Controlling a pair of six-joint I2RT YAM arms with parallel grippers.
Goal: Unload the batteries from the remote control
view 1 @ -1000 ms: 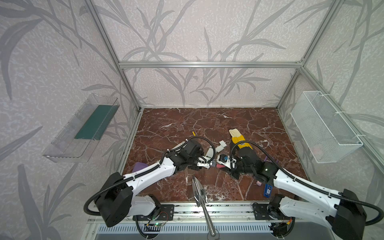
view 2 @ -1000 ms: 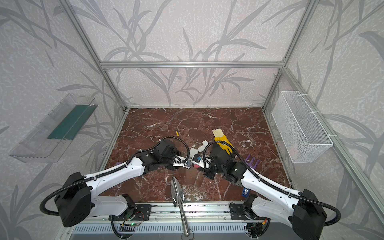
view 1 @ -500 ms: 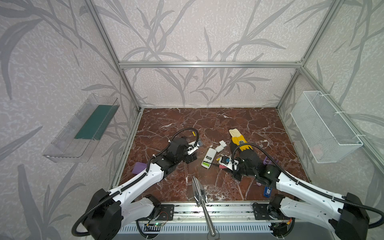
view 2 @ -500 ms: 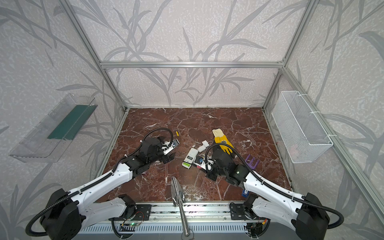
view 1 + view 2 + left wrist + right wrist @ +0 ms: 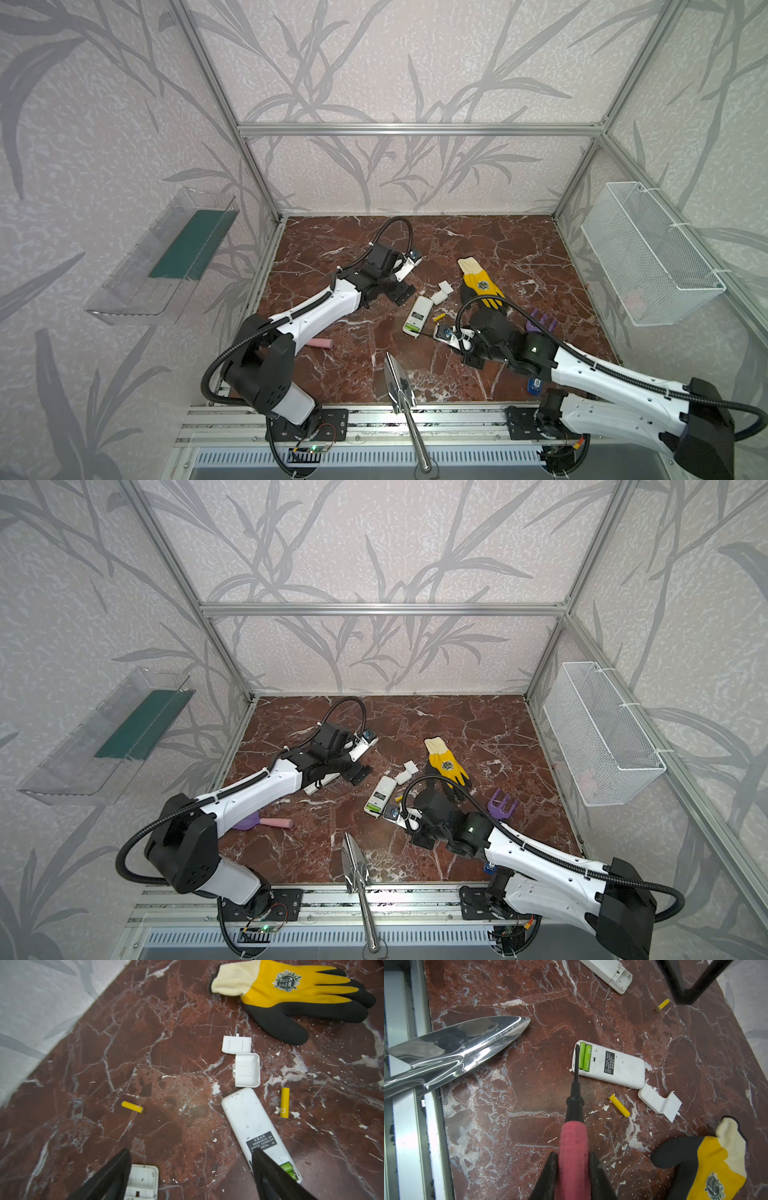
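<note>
Now the right claw (image 5: 573, 1154) squeezes the pink screwdriver (image 5: 572, 1136), its tip lying along the green batteries (image 5: 585, 1056) inside the white remote (image 5: 618, 1066). Both yellow batteries (image 5: 619, 1105) lie out on the counter (image 5: 519, 1126). The left claw (image 5: 190, 1151) gapes empty near the remote.

You have two batteries out and two still in.
You see the two green batteries (image 5: 584, 1056) side by side in the open bay of the face-down white remote (image 5: 618, 1066). One yellow battery (image 5: 619, 1105) lies loose just beside it, the other yellow battery (image 5: 662, 1005) well apart, near the empty second remote (image 5: 608, 972).
</note>
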